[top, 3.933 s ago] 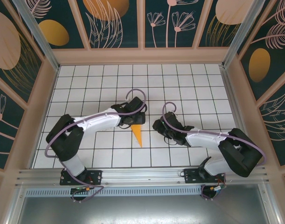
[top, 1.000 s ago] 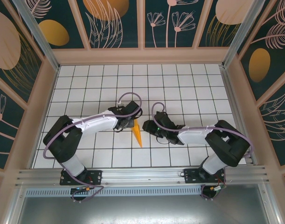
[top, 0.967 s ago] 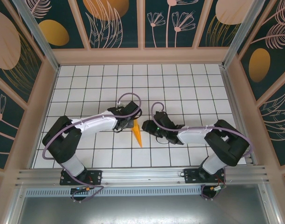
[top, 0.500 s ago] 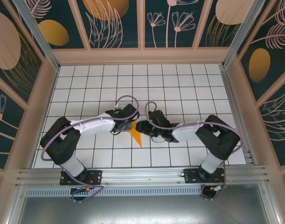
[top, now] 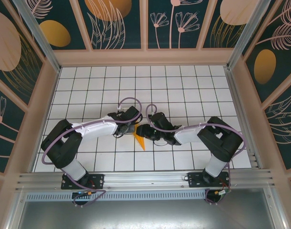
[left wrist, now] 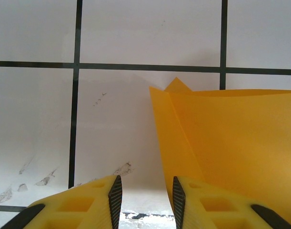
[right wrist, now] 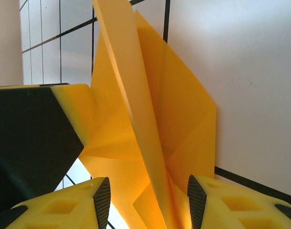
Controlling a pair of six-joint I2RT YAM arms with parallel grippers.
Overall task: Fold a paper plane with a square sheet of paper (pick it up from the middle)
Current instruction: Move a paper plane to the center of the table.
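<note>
Fingers (right wrist: pixel 64 207) of the right gripper (right wrist: pixel 147 183) stood wide apart, straddling a raised fold of the paper plane (right wrist: pixel 150 119) without closing on it. The plane lay near the middle of the white tiled table (top: pixel 183 86), tip toward the near edge, between both grippers. The left gripper (left wrist: pixel 146 181) was narrowly parted and held nothing, with the paper's edge just beside one pad.

Progress, judged: late. The sheet was already a narrow, creased dart; final pressing and release remained.

Writing: none legible.

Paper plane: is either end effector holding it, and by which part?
Not gripped. The right end effector is open astride a raised fold of the paper plane; the left end effector is open beside its edge.
</note>
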